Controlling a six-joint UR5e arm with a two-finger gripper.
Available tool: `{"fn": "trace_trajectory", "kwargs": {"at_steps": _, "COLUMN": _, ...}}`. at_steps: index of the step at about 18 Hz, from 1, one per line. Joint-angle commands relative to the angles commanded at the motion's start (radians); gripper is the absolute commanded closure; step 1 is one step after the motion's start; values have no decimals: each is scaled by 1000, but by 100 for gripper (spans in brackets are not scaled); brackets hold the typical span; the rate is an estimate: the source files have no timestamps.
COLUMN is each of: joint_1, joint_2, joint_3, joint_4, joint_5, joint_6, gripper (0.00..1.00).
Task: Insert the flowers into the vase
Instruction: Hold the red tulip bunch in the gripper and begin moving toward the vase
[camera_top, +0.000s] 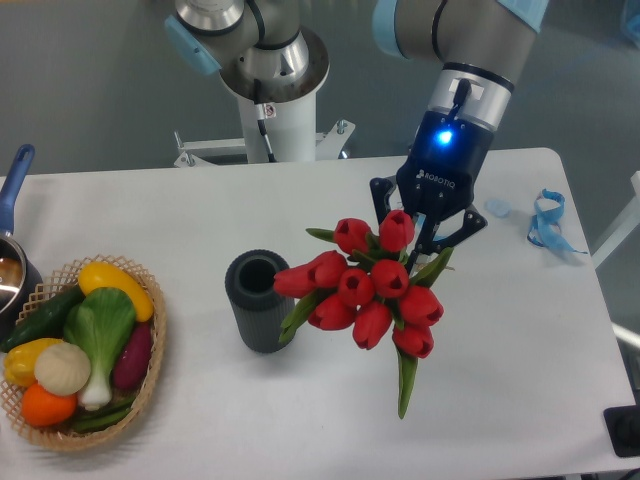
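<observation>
The flowers (368, 290) are a bunch of red tulip blooms with green stems and leaves, held in the air with the blooms facing the camera, just right of the vase. My gripper (425, 232) is shut on the flowers' stems behind the blooms; its fingertips are partly hidden by them. The vase (259, 300) is a dark grey ribbed cylinder standing upright on the white table (500, 380), its round mouth open and empty. The leftmost bloom reaches the vase's right rim.
A wicker basket (80, 360) of vegetables sits at the left front. A pot with a blue handle (14, 180) stands at the left edge. A blue strap (548, 220) lies at the table's far right.
</observation>
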Motion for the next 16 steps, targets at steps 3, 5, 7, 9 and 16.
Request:
{"fn": "trace_trajectory", "kwargs": {"at_steps": 3, "joint_1": -2, "joint_2": 3, "joint_3": -12, "joint_4": 2, "joint_5": 0, "joint_6": 0, "gripper": 93}}
{"fn": "trace_trajectory", "kwargs": {"at_steps": 5, "joint_1": -2, "joint_2": 2, "joint_3": -8, "joint_4": 2, "joint_5": -2, "joint_6": -3, "gripper": 92}}
{"fn": "trace_trajectory", "kwargs": {"at_steps": 7, "joint_1": -3, "joint_2": 2, "joint_3": -9, "joint_4": 2, "joint_5": -14, "joint_6": -3, "gripper": 92}}
{"fn": "trace_trajectory", "kwargs": {"at_steps": 9, "joint_1": -6, "joint_2": 2, "joint_3": -8, "joint_4": 2, "joint_5": -18, "joint_6": -3, "gripper": 92}}
{"fn": "trace_trajectory", "kwargs": {"at_steps": 16, "joint_1": -12, "joint_2": -14, "joint_3": -5, "joint_4": 3, "joint_5": -159, "joint_6": -2, "gripper": 92}}
